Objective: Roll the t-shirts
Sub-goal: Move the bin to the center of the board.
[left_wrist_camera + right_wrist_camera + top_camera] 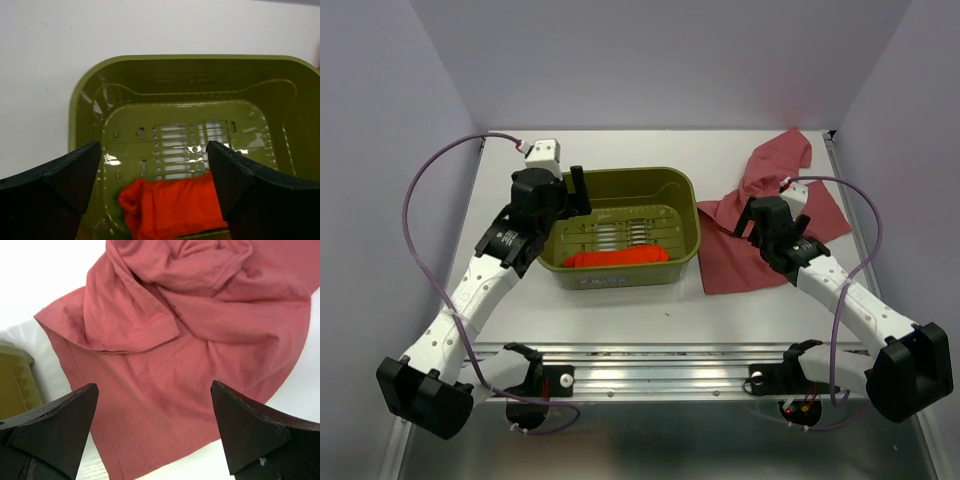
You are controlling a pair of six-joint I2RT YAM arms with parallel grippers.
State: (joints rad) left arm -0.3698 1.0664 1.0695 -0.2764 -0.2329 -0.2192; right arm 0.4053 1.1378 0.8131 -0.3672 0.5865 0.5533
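Roll [170, 207] in tub [82, 100] partly cut off; rose shirt [200, 365] crumpled; left end effector [153, 150], right end effector [154, 386] released.

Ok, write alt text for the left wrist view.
A rolled orange-red t-shirt lies inside an olive-green plastic tub on a white table, low in the frame. The left arm's two black fingers stand wide apart in the foreground, holding nothing.

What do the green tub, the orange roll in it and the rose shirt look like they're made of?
The green tub looks like moulded plastic, glossy: light glints on its slotted floor. The orange roll looks like soft matte cloth, puckered at its end. The rose shirt seems matte jersey too: creases, stitched hems.
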